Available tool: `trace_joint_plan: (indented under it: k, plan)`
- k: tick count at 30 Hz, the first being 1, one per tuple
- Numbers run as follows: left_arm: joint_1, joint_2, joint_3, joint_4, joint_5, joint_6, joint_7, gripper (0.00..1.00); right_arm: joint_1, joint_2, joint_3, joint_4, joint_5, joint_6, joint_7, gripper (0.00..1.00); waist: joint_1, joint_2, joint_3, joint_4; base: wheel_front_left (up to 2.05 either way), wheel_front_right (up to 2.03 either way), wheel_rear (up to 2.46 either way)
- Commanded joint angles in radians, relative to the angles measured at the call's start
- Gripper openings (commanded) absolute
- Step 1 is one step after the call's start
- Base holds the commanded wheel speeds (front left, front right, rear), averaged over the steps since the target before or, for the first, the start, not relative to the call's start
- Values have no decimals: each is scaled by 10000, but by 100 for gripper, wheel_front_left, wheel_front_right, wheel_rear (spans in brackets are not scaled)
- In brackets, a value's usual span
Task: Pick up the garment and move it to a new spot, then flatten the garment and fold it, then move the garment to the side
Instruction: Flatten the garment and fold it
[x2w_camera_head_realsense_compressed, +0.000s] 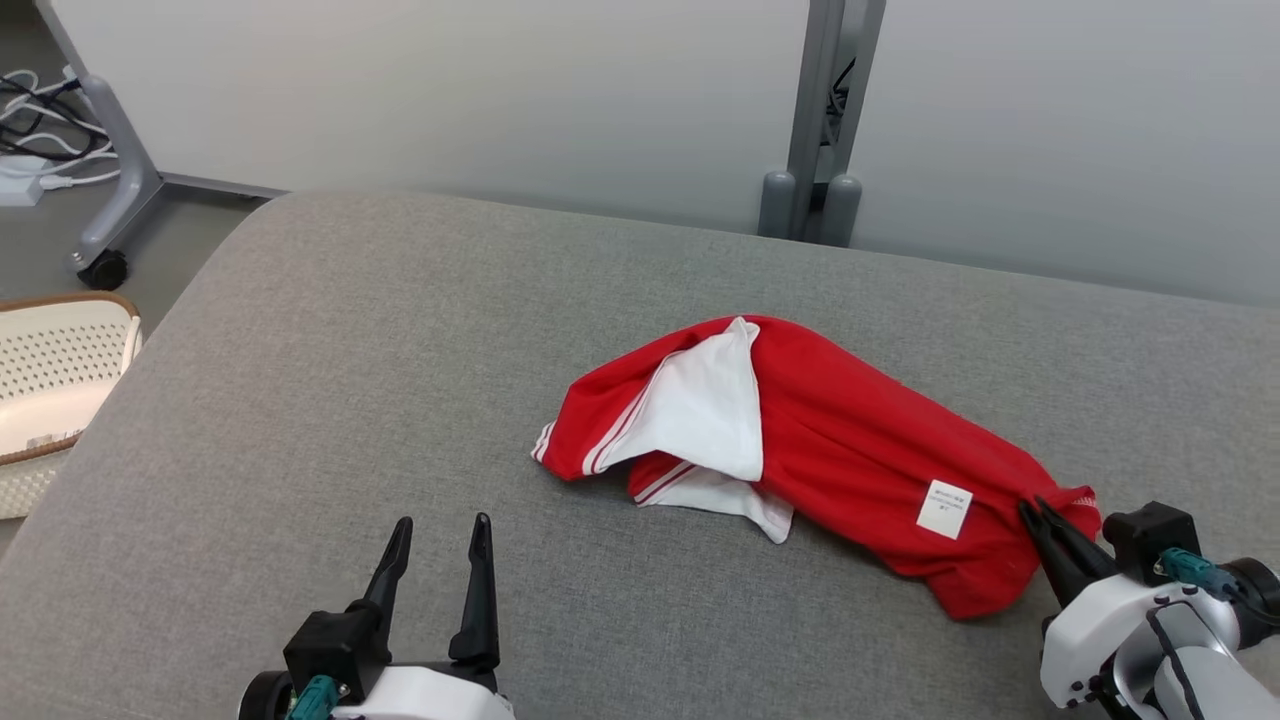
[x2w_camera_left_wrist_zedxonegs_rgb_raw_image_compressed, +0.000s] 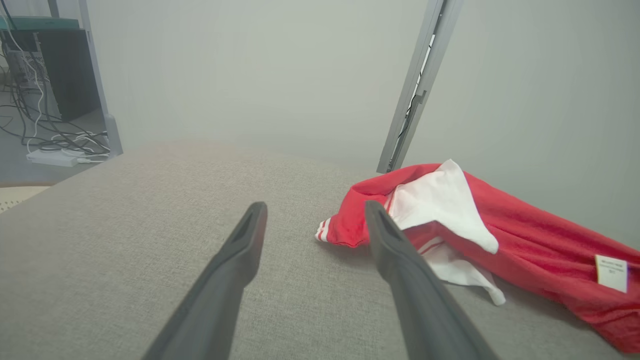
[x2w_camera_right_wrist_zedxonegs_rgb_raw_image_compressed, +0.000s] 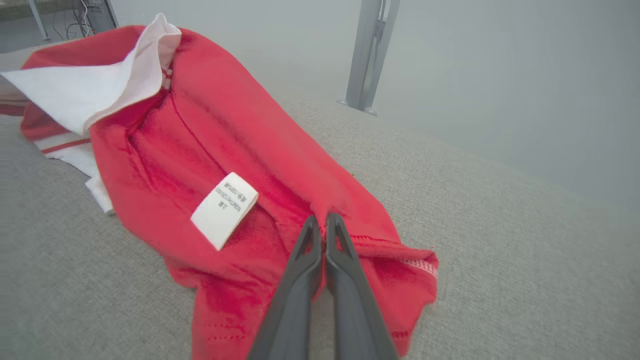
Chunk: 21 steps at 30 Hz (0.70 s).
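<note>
The garment (x2w_camera_head_realsense_compressed: 840, 440) is a red top with white panels and a white care label, lying crumpled on the grey cushioned surface (x2w_camera_head_realsense_compressed: 330, 380). My right gripper (x2w_camera_head_realsense_compressed: 1035, 512) is at its near right hem, fingers pressed together on a fold of the red cloth. In the right wrist view the right gripper (x2w_camera_right_wrist_zedxonegs_rgb_raw_image_compressed: 322, 220) pinches the garment (x2w_camera_right_wrist_zedxonegs_rgb_raw_image_compressed: 240, 150) just right of the label. My left gripper (x2w_camera_head_realsense_compressed: 440, 540) stands open at the lower left, short of the garment and holding nothing. Seen from the left wrist, the left gripper (x2w_camera_left_wrist_zedxonegs_rgb_raw_image_compressed: 315, 212) points past the garment (x2w_camera_left_wrist_zedxonegs_rgb_raw_image_compressed: 525, 245) and its striped cuff.
A white perforated basket (x2w_camera_head_realsense_compressed: 55, 385) sits off the surface's left edge. A grey post (x2w_camera_head_realsense_compressed: 820, 120) rises behind the far edge against a pale wall. Cables (x2w_camera_head_realsense_compressed: 35, 120) and a wheeled stand leg lie on the floor at the far left.
</note>
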Motion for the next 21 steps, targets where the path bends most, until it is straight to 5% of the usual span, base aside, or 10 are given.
trace_joint_plan:
  k: [1,12,13,14,15,21]
  plan:
    - [105,38,44,32,31,-34,-35,100,89,-89,145,-136,244,-8,10,0,0,-1,-139,-171,0,0,0]
    - [91,33,43,71,-75,-37,-35,100,595,-409,1368,-815,1593,-8,856,0,0,-1,-191,-627,0,0,0]
    - [65,35,31,85,-78,-31,-35,100,617,-456,1371,-833,1772,-8,895,5,0,-1,-168,-653,0,0,0]
    - [38,35,14,101,-85,-27,-35,100,618,-534,1382,-851,1890,-8,931,44,0,-1,-147,-673,0,0,0]
    - [10,35,-5,113,-96,-25,-35,100,617,-588,1413,-866,1949,-8,916,100,0,-1,-130,-686,0,0,0]
    - [-81,35,-62,134,-116,-4,-35,100,414,-642,1026,-622,1942,-7,565,100,0,-1,-87,-726,0,0,0]
